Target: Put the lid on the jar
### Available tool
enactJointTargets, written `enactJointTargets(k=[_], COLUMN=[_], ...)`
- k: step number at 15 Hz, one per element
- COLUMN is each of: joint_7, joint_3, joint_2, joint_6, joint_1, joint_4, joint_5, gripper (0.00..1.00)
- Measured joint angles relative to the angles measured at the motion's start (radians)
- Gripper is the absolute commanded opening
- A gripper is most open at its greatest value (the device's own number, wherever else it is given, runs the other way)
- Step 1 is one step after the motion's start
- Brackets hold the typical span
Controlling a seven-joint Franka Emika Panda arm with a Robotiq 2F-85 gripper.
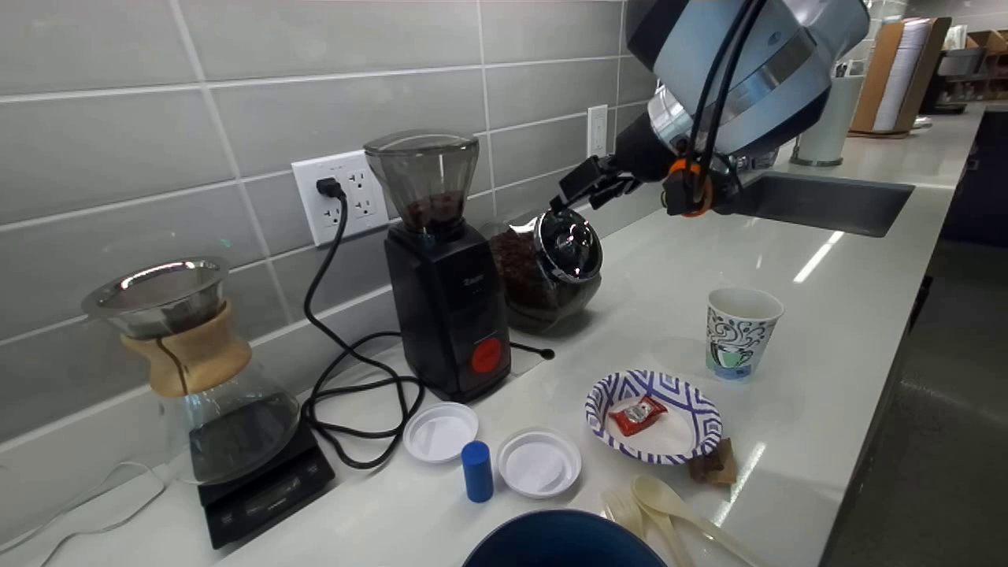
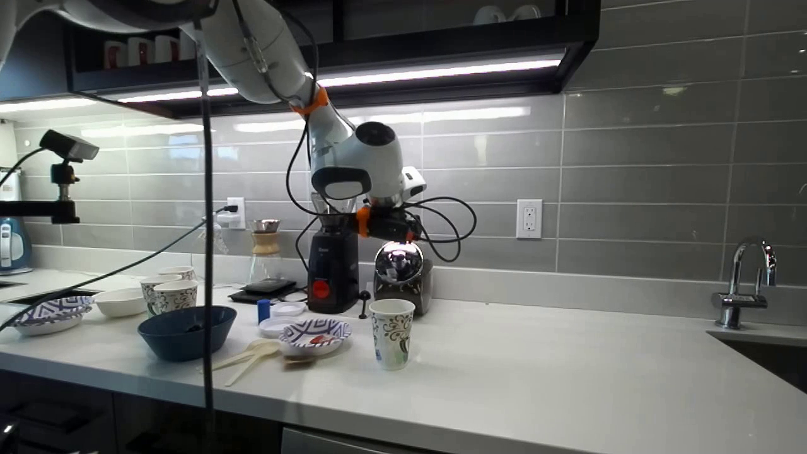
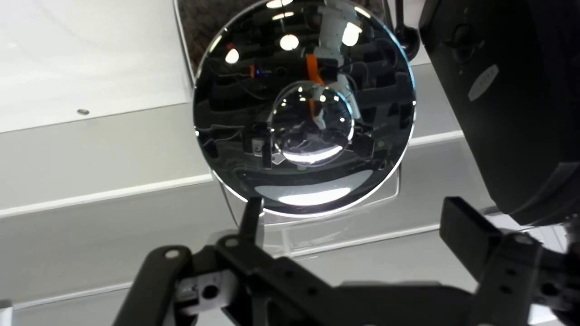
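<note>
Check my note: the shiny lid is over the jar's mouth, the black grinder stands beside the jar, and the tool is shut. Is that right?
Not quite: the tool is open, not shut; the wrist view shows its fingers well apart. The rest is correct: the shiny lid is over the mouth of the jar, and the black grinder stands beside the jar.

Light strip (image 2: 441,72) blazing at twelve o'clock in an exterior view! Wrist view: white glare at six o'clock on the mirror-shiny lid (image 3: 304,108), gripper (image 3: 355,222) slightly blurred.
</note>
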Motion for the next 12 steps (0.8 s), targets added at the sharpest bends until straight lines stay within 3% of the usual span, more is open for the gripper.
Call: enactJointTargets(k=[4,9,12], joint_7=[0.187,0.338,0.488], joint_3=[-0.123,-0.347,-0.448], joint_2=[-0.144,-0.402,-0.575], joint_6=[-0.124,-0.468,-0.642], joint_1=[0.005,0.064,0.1], joint_4=[-0.136,-0.311,-0.358], joint_5=[-0.151,-0.297,-0.472], gripper=[1.0,1.0,1.0])
